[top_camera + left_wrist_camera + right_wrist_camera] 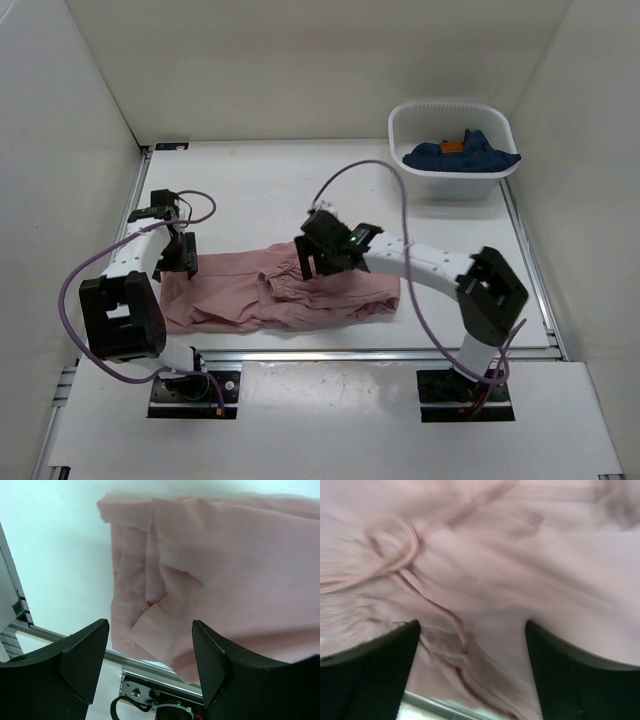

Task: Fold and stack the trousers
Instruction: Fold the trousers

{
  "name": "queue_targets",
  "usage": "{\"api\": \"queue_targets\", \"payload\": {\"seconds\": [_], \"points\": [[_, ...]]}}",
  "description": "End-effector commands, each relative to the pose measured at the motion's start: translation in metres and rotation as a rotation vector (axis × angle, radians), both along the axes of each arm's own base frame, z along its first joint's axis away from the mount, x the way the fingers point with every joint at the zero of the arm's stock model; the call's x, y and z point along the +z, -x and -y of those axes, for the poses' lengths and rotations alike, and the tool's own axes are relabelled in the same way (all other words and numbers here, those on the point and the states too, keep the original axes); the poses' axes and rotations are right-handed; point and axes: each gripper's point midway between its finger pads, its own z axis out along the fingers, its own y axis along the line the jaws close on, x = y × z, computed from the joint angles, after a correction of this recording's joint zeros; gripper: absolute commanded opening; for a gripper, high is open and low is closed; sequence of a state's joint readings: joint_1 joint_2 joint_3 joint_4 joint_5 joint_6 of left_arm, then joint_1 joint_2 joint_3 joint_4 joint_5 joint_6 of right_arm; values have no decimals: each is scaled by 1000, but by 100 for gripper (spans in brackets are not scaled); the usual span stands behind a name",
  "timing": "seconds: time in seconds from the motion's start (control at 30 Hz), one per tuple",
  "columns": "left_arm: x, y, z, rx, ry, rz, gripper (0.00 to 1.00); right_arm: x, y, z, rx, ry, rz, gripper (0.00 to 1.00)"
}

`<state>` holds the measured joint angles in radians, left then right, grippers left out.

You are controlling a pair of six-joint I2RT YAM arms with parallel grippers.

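Left wrist view: left gripper (150, 625) spread wide over the trousers (230, 570), right gripper (471, 626) likewise wide

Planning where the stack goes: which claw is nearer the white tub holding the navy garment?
Right. The right claw is over the middle of the trousers, with the tub beyond it, far right; the left claw is at their left end, farther off.

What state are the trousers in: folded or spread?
Loosely folded: the trousers lie as a wrinkled, doubled band, with layered edges showing in the left wrist view.
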<state>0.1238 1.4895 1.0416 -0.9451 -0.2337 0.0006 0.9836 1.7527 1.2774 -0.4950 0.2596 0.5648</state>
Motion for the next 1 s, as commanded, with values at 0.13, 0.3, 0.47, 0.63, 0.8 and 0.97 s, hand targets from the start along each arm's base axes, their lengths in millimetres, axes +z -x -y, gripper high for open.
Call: {"api": "queue_targets", "payload": {"seconds": [0.13, 0.3, 0.47, 0.63, 0.8, 0.97], "points": [[-13, 9, -6, 33, 8, 3, 79, 113, -20, 81, -257, -159, 97, 99], [-23, 17, -5, 40, 19, -5, 80, 47, -8, 137, -394, -252, -112, 99], [-30, 22, -8, 59, 31, -21, 81, -1, -1, 135, -390, -470, -247, 99], [-32, 22, -13, 78, 32, -23, 82, -30, 5, 138, -435, -498, -273, 95], [-36, 24, -12, 78, 35, -42, 84, -48, 20, 173, -562, -419, -333, 26], [-1, -11, 8, 23, 126, 89, 85, -4, 1, 250, -751, -196, -135, 0]]}}
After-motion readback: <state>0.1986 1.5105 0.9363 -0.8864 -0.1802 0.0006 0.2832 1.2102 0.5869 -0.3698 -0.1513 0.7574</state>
